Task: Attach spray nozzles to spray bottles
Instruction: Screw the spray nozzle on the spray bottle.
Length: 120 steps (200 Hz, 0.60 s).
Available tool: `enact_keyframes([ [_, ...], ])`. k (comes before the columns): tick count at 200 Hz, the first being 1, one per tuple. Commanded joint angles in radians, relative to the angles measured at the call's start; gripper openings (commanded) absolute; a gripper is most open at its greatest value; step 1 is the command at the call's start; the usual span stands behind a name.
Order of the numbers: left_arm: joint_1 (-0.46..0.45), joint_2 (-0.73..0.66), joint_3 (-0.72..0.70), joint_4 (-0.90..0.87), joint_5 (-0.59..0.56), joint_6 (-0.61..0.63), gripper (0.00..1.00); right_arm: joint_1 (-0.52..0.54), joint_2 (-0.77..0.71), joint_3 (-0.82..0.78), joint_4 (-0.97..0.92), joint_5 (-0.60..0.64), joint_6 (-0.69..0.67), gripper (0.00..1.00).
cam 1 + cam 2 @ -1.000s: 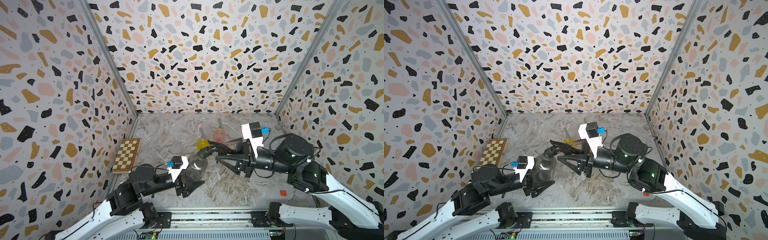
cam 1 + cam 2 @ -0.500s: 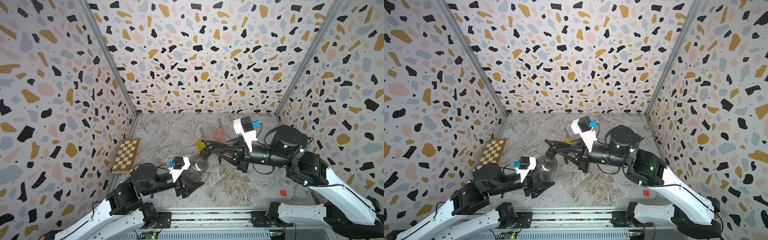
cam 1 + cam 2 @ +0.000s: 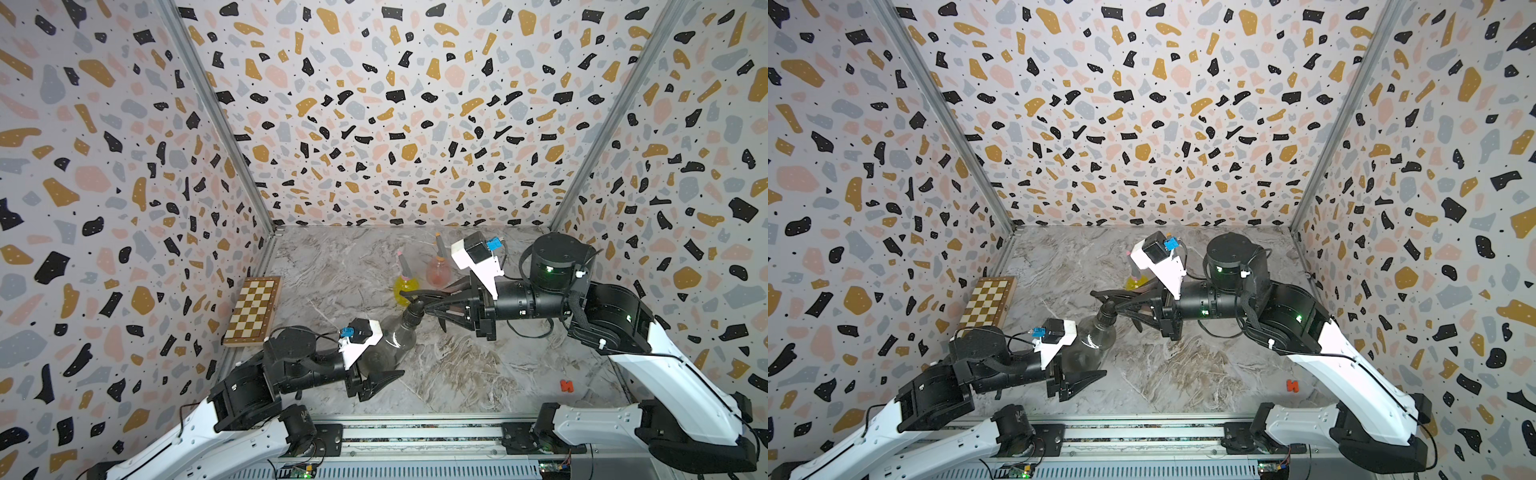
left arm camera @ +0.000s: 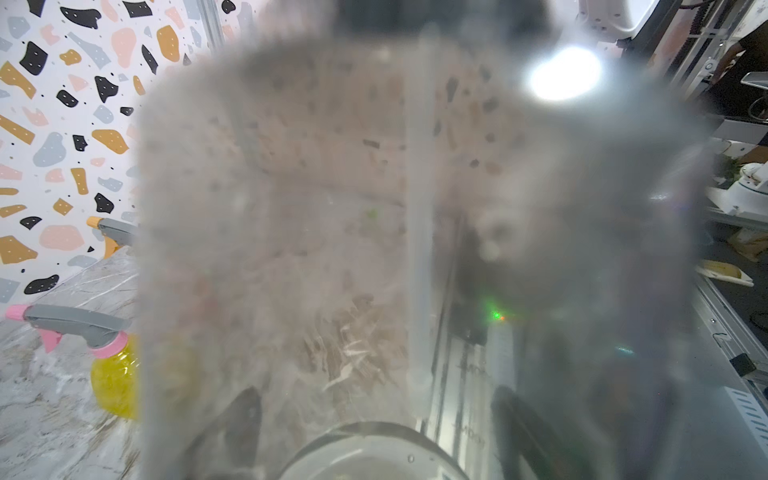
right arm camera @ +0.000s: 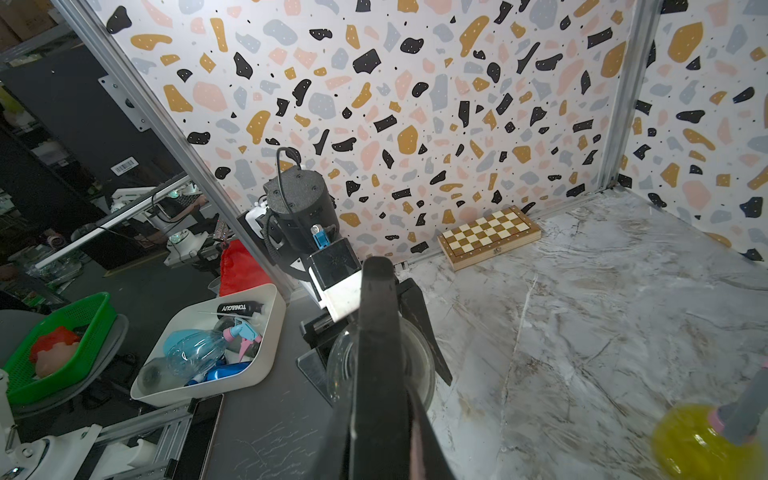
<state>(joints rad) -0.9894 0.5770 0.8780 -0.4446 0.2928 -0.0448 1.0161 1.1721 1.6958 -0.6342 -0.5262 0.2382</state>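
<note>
Right pincer (image 3: 437, 302) clenches the black nozzle (image 3: 415, 296) at the neck of the tilted smoky grey bottle (image 3: 395, 338), which the left pincer (image 3: 379, 363) grasps near the front edge of the counter (image 3: 478, 374). Open counter spreads rightward. The yellow bottle (image 3: 404, 286) and pink bottle (image 3: 437, 272), nozzles on, stand behind. A chessboard (image 3: 252, 309) hugs the left wall. Only the left wrist view shows the dip tube (image 4: 417, 208) inside the bottle.

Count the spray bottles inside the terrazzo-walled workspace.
3: yellow bottle and pale pink bottle upright side by side toward the back, nozzles on; smoky grey bottle tilted nearer the front, black nozzle at its neck. Others may be hidden.
</note>
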Motion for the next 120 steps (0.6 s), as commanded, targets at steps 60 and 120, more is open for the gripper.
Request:
enact_keyframes([
  [60, -0.003, 0.055, 0.021, 0.247, -0.173, -0.02, 0.0, 0.149, 0.012, -0.119, 0.02, 0.246, 0.175, 0.0],
  [120, -0.007, 0.104, 0.017, 0.241, -0.321, 0.0, 0.0, 0.186, 0.096, -0.096, -0.031, 0.333, 0.337, 0.0],
])
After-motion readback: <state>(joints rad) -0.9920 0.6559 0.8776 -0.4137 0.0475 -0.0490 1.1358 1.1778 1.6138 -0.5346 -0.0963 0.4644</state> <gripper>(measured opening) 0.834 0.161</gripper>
